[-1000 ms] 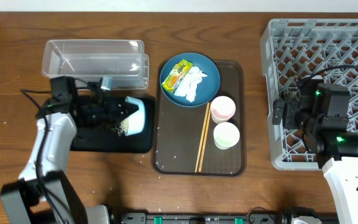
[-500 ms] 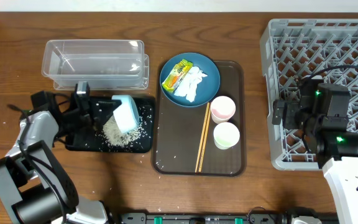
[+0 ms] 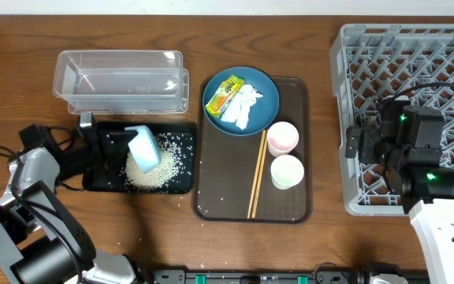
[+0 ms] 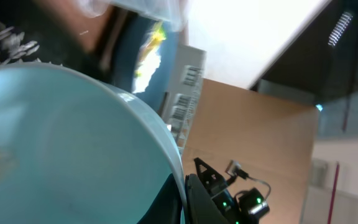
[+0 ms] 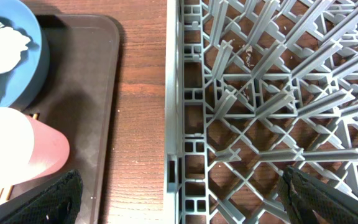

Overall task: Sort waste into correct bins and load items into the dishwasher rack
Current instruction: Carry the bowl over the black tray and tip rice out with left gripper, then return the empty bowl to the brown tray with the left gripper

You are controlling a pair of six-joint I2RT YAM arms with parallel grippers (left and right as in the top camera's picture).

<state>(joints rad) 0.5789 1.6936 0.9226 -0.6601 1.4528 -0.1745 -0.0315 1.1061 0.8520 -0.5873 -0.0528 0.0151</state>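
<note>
While the right pincer (image 5: 179,186) is hanging wide open and empty, with the left wall of the grey dishwasher rack (image 3: 339,71) directly beneath it, the left pincer (image 3: 123,140) is doing the work. It is clamping the rim of the pale blue bowl (image 3: 143,148) and holding it tipped over the black tray (image 3: 101,183). White rice (image 3: 152,170) is lying in a heap under the bowl, below and just ahead of that pincer, with stray grains scattered across the tray. I am judging this to be the emptying step, and nearly finished. Next, the pincer is going to need to right the bowl and carry it across the bench (image 3: 22,71) to the rack, well off beyond its tip. The bowl is standing almost on edge, its mouth turned down toward the heap as far as I can tell. Seen from above, its outline is running slantwise, away from the pincer.
</note>
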